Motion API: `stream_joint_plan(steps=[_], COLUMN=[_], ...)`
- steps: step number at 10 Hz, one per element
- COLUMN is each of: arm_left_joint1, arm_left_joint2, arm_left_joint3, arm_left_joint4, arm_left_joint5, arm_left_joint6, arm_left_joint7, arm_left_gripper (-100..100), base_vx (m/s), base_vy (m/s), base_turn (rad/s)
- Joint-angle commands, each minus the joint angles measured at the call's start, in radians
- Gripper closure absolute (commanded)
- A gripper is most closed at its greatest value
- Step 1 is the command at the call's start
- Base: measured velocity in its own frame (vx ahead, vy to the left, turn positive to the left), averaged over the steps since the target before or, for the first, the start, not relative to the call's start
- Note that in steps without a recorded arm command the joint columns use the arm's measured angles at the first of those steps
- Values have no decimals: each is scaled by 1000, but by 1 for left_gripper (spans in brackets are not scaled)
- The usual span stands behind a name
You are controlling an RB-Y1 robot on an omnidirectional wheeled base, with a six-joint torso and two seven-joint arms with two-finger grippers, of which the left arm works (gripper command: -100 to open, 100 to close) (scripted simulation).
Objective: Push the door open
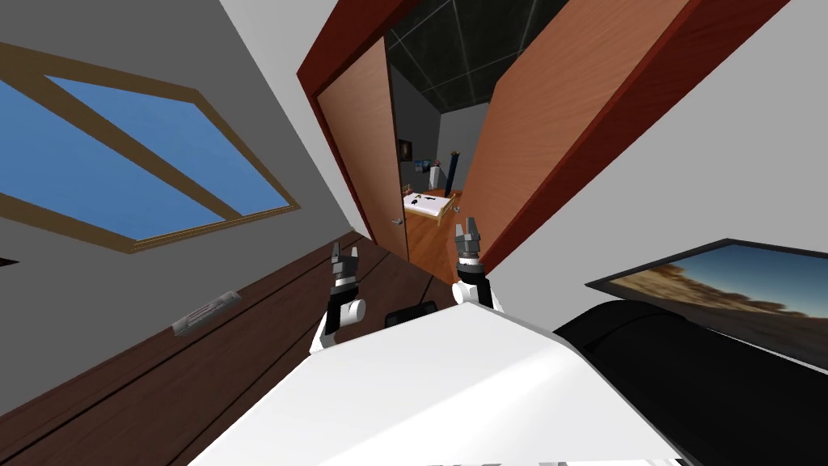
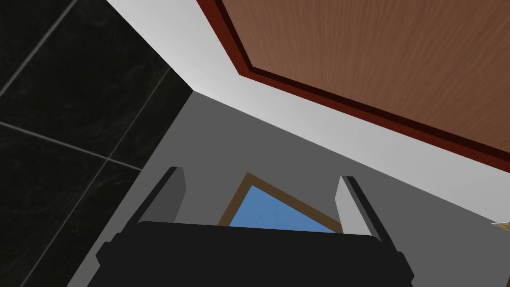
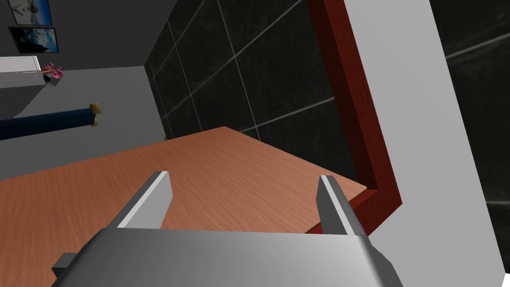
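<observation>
overall: flat, even light is filling the hallway, bright enough to be reading every surface.
window (image 1: 137, 162): glowing plain blue on the left wall, not throwing any patch on the floor (image 1: 162, 364).
walls: grey wall (image 1: 48, 267) around the window is sitting dimmer than the white wall (image 1: 267, 48) beside it.
door (image 1: 558, 121): right leaf is catching soft light, its dark red frame (image 1: 671, 73) shading darker.
far room: looking dimmer through the gap, under a near-black tiled ceiling (image 1: 461, 57).
right gripper (image 3: 244, 175): grey body is showing a light-to-dark sheen.
left gripper (image 2: 260, 173): one finger is lying in shade, the other lit pale.
distortion: head view is rolling, walls splaying toward the corners.
</observation>
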Motion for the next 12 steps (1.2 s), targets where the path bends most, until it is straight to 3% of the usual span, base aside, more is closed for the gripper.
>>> stream_joint_plan(steps=[1, 12], arm_left_joint1=[-12, -123], arm_left_joint2=[4, 25], arm_left_joint3=[-7, -52], arm_left_joint4=[37, 325], arm_left_joint5=[1, 9], arm_left_joint6=[-11, -80], arm_left_joint7=[0, -2], arm_left_gripper=[-100, -100], base_vx=[94, 87], base_vy=[50, 55], base_turn=[-95, -122])
